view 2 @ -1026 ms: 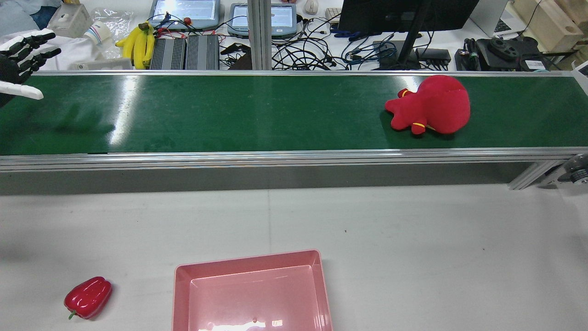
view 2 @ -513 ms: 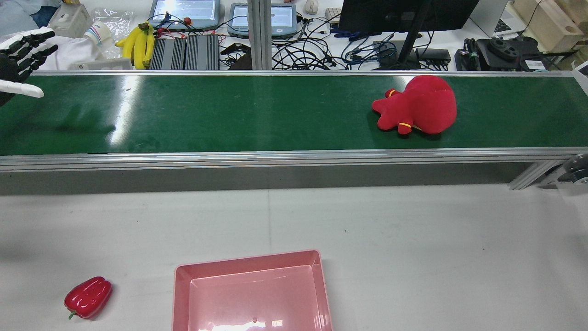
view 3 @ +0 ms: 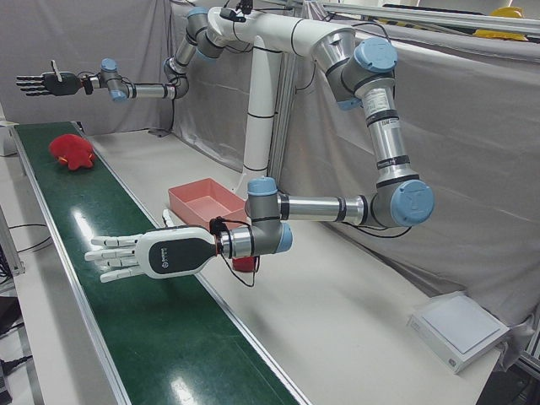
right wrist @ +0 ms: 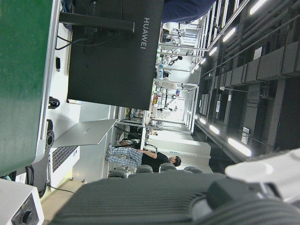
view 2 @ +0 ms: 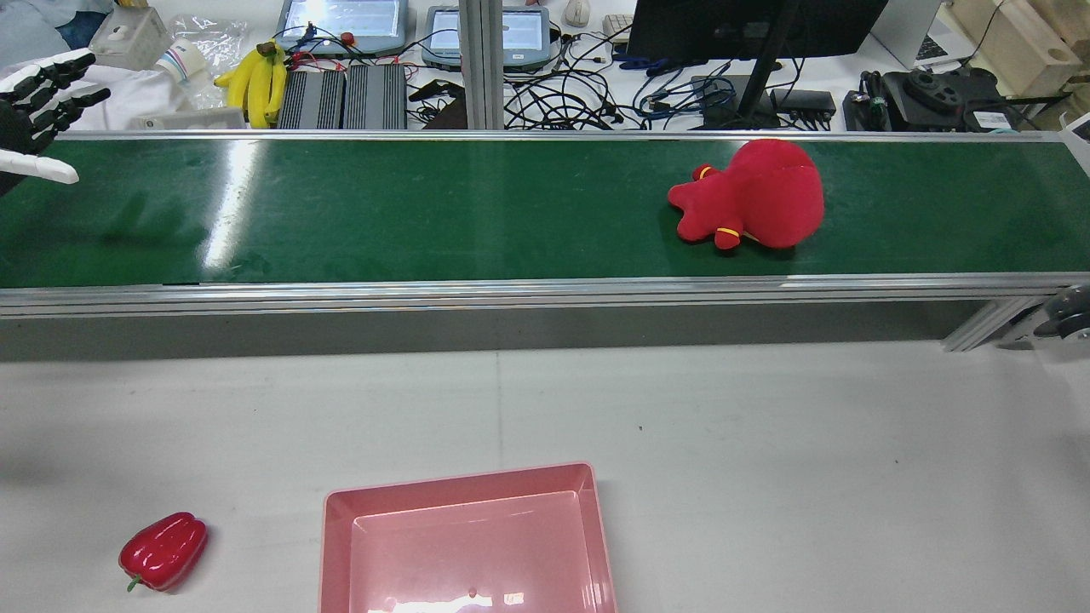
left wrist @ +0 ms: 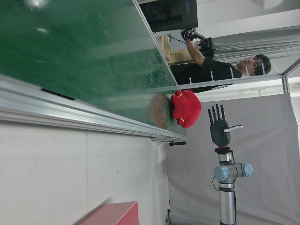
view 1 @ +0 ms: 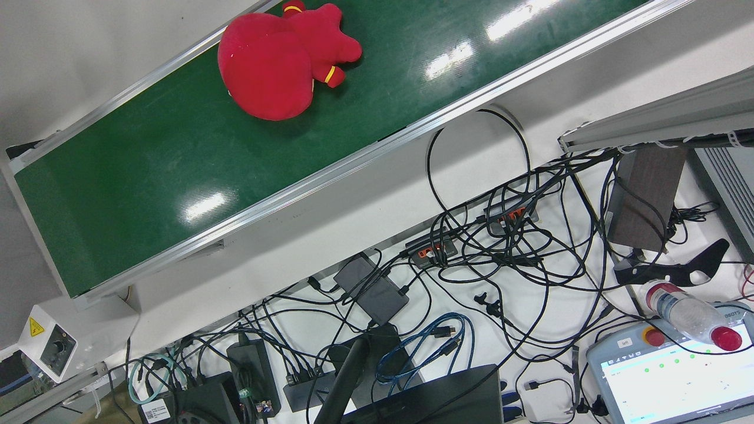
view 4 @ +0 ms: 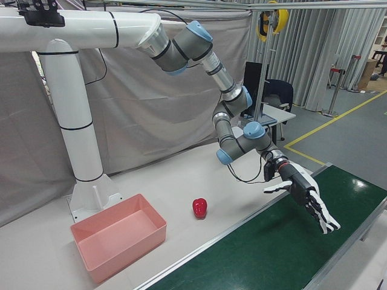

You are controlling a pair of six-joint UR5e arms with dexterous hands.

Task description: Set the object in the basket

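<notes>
Rear view: the red plush toy [view 2: 754,205] is lying on the green conveyor belt [view 2: 426,213], well apart from the left hand [view 2: 38,115], which is hovering with fingers spread and empty, apparently positioned to intercept it; the pink plastic basket [view 2: 467,545] is sitting empty. The right hand [view 3: 52,83] is likewise hanging splayed, holding nothing.

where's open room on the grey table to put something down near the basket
Bare grey tabletop spreads from the pink plastic basket to the conveyor rail. The glossy red bell pepper takes the basket's other side. The cabled desk is crowded.
</notes>
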